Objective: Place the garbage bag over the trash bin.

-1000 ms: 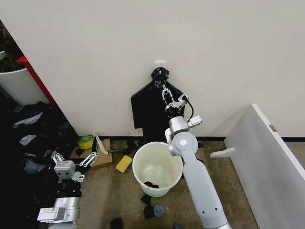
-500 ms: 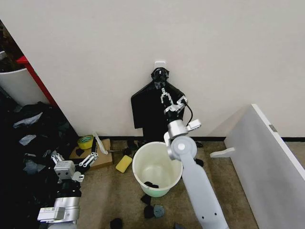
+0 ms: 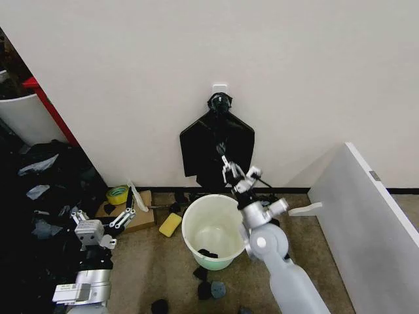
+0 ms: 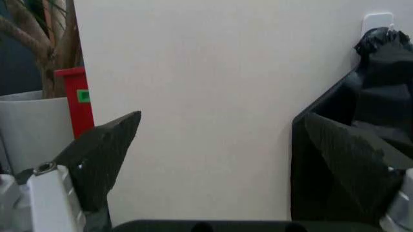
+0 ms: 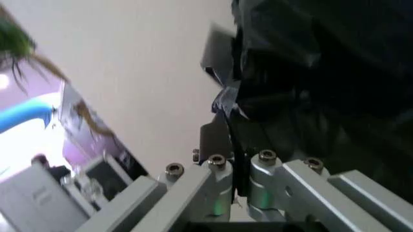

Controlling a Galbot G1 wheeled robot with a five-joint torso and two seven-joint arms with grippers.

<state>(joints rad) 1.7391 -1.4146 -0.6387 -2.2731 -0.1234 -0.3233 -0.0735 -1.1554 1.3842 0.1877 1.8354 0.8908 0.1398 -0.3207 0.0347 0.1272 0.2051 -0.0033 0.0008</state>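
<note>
Garbage bag (image 3: pixel 217 142) on wall, right gripper (image 3: pixel 227 165) pinching it

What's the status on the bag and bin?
Right tool low against hanging black plastic garbage bag, pinching a fold. Left tool parked low, open. Round cream-white plastic trash bin unlined, dark scraps inside.

Trash bin (image 3: pixel 216 230) on floor (image 3: pixel 150 261), before wall (image 3: pixel 294 78). Garbage bag (image 3: pixel 209 147) hangs on wall behind bin. Right tool (image 3: pixel 234 171) between bag and bin rim. Tape roll (image 3: pixel 118 194) left of bin.
</note>
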